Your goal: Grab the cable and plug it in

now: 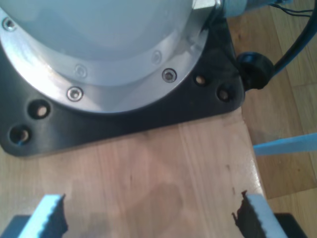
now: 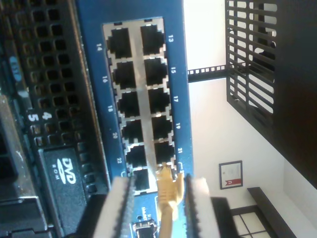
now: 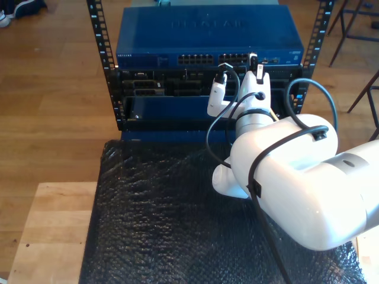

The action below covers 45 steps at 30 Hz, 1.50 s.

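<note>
My second gripper (image 2: 158, 208) is pinching the cable (image 2: 168, 196) just behind its plug (image 2: 166, 173). The yellow cable runs between the two pale fingers (image 2: 119, 208). The plug tip is right at the mouth of a port (image 2: 164, 151), in the row just below the one marked 21 on the blue switch (image 2: 94, 99). I cannot tell if the plug has clicked in yet. It looks like it is only touching the opening.

In the exterior view, that arm (image 3: 251, 112) reaches up toward 12 o'clock, and its gripper sits at the port row of the switch (image 3: 207, 38) in the rack (image 3: 103, 71).

My first gripper (image 1: 153, 213) is spread wide and holds nothing. It hangs over a wood table (image 1: 163, 168), close to a black base plate (image 1: 124, 116).

The step now is the push into the port. To do it well I would go slow and straight. The plug should line up square with the hole, not tilted. From here it seems to lean a little toward the empty port (image 2: 141, 178) beside it, so I would nudge it back to the middle first. I would keep the pinch firm so the cable does not slip back between the fingers. A soft cable can bend if I push too hard, so small steps are best. I would let go only when the plug sits deep and does not wobble.
</note>
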Tool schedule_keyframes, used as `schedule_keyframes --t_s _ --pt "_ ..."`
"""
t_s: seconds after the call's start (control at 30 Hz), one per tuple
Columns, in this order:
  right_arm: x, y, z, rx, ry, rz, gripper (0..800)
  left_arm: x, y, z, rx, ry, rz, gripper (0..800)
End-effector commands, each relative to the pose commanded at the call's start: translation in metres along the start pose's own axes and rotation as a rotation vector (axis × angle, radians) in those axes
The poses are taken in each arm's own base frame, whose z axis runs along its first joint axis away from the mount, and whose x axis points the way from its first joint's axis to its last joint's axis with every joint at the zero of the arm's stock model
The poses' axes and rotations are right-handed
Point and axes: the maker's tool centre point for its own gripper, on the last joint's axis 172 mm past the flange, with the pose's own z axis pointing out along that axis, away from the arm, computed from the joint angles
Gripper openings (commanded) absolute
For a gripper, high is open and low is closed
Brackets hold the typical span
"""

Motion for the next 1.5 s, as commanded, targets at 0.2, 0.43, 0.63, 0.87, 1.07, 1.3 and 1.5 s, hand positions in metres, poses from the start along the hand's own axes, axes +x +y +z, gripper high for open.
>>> schedule_keyframes --t_s 0.2,0.43,0.63,0.87,1.07,1.3,1.5 --pt "0.001 0.01 -0.002 0.014 0.005 0.013 326 0.0 0.0 0.0 0.0 0.0 0.0 800" --pt "-0.004 0.007 -0.014 0.067 0.011 0.001 355 0.0 0.0 0.0 0.0 0.0 0.0 800" --pt "-0.007 0.007 -0.019 0.112 0.017 0.0 377 0.0 0.0 0.0 0.001 0.0 -0.001 800" --pt "-0.011 0.017 -0.028 0.142 0.021 0.002 397 0.0 0.0 0.0 0.001 0.0 -0.001 800" --pt "-0.021 0.019 -0.045 0.193 0.023 -0.005 413 0.0 0.0 0.0 0.0 0.0 0.0 800" --pt "-0.027 0.025 -0.059 0.236 0.03 -0.003 482 0.0 0.0 0.0 0.0 0.0 0.0 800" --pt "-0.028 0.027 -0.066 0.284 0.041 0.006 534 0.0 0.0 0.0 0.0 0.0 0.0 800"
